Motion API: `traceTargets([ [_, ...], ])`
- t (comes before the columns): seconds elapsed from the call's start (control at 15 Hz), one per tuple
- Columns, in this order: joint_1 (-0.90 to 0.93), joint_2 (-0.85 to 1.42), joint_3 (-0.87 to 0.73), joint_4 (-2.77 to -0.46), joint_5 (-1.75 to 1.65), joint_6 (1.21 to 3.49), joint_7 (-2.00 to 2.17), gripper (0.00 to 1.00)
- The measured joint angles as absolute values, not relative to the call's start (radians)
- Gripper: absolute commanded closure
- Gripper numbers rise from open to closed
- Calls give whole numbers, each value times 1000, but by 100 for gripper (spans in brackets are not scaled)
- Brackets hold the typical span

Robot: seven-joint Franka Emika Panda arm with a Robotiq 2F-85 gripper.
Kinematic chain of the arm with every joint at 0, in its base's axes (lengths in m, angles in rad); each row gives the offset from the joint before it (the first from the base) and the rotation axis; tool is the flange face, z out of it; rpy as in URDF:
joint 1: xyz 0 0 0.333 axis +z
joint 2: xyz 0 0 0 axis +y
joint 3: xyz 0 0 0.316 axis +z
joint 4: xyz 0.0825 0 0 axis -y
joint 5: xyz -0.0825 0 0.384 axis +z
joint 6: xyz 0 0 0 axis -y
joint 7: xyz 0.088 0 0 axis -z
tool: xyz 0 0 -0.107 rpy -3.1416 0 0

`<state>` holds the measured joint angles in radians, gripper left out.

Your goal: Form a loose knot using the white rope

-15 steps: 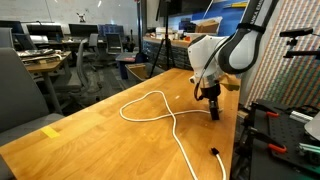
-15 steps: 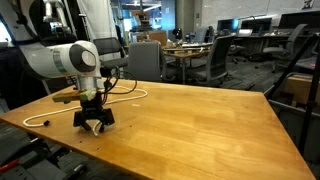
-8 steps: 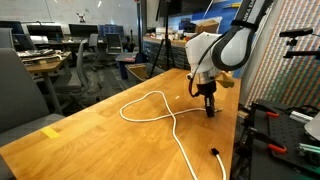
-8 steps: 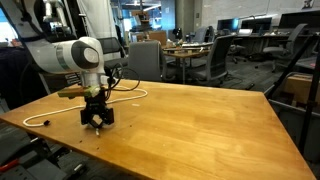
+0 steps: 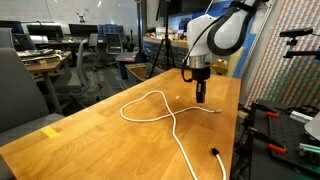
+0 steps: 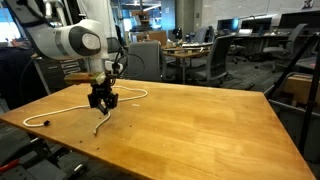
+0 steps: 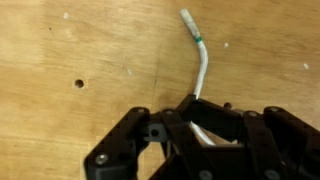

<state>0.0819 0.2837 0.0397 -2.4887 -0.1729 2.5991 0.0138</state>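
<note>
The white rope (image 5: 150, 97) lies in a loop on the wooden table (image 5: 100, 145), and one tail runs to a dark tip (image 5: 214, 152) near the front edge. My gripper (image 5: 200, 97) hangs above the table, shut and empty over the rope near its other end. In an exterior view the gripper (image 6: 103, 101) is above a short stretch of rope (image 6: 101, 122) that lies on the tabletop. In the wrist view the rope (image 7: 204, 68) comes out from beneath the shut jaws of the gripper (image 7: 203, 112) and ends in a white tip with a green band.
A yellow patch (image 5: 50, 131) is stuck on the table near its front corner. A small hole (image 7: 78, 83) marks the wood. Office chairs (image 6: 147, 58) and desks stand behind the table. A rack with cables (image 5: 285, 130) stands close to the table's side edge.
The jaws have shut by the rope near its end. The gripper has then risen off the table and moved back, leaving that stretch of rope on the table.
</note>
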Motion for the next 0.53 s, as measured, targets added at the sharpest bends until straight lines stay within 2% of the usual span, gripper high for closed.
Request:
traceTargets([
  [0.07,72,263,45,-2491,-144,2595,-15,88],
  [0.13,63,247,50,-2493,-124,2590,-39,53],
  [0.4,51,234,60,-2503,-80,2603,-95,24],
  [0.53,1,226,119,-2530,43,2655,-242,9],
])
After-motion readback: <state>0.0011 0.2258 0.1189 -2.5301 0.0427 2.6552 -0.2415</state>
